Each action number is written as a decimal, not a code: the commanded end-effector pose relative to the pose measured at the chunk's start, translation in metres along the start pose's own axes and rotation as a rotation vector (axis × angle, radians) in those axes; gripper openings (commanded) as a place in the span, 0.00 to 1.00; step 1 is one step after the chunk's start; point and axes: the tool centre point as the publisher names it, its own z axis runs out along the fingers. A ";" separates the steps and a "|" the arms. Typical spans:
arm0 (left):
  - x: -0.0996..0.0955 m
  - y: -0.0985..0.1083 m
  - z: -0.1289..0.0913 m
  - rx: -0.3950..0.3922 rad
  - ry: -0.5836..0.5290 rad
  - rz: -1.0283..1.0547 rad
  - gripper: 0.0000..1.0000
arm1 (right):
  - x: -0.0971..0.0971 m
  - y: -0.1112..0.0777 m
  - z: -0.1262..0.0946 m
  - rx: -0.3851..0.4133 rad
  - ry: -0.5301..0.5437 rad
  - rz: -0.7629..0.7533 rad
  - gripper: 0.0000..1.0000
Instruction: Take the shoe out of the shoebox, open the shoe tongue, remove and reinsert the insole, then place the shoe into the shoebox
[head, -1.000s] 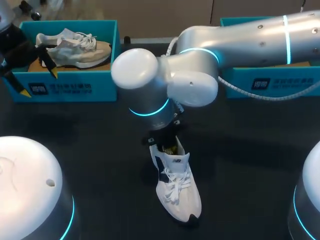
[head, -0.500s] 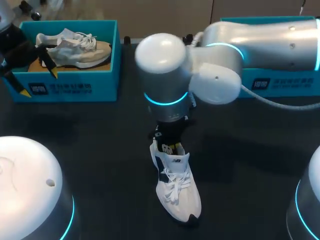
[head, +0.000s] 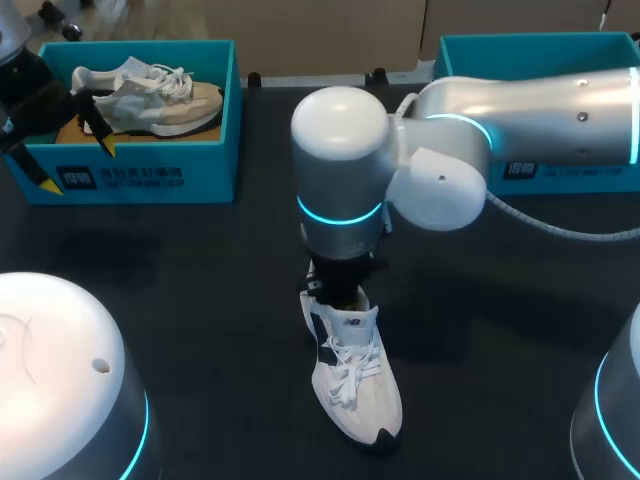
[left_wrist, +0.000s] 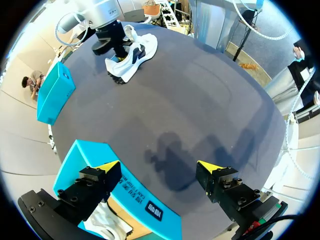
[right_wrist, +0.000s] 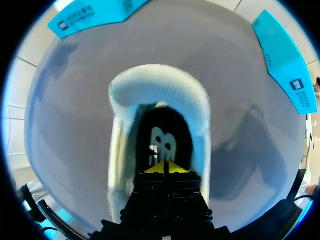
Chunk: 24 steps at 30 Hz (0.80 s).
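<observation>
A white shoe (head: 355, 385) with a dark side panel lies on the black table, toe toward me. My right gripper (head: 338, 292) points down into its heel opening, under the arm's big joint. In the right wrist view the right gripper (right_wrist: 165, 168) is shut, yellow tips pressed together just inside the shoe's collar (right_wrist: 160, 92). The dark insole (right_wrist: 162, 142) with a white logo lies right ahead of the tips; I cannot tell if they touch it. My left gripper (head: 77, 166) hangs open at the far left, over the front wall of the left shoebox (head: 232, 100), holding nothing (left_wrist: 159, 167).
A second, beige-and-grey shoe (head: 150, 95) lies in the left teal shoebox. Another teal shoebox (head: 530, 45) stands at the back right, behind my right arm. My right arm spans the table from the right side to the middle.
My right arm's elbow joint has swung to the right and toward me. Its gripper stays at the shoe's opening. The shoe and my left arm have not moved.
</observation>
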 end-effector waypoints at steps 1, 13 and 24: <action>0.001 0.000 0.000 -0.003 0.002 0.000 1.00 | 0.012 0.005 0.002 0.002 -0.015 -0.003 0.00; 0.001 0.000 0.000 -0.003 0.002 0.000 1.00 | -0.001 0.008 -0.033 -0.052 0.021 -0.010 0.00; 0.001 0.000 0.000 -0.003 0.002 0.000 1.00 | -0.007 0.001 -0.043 0.036 0.054 -0.044 0.06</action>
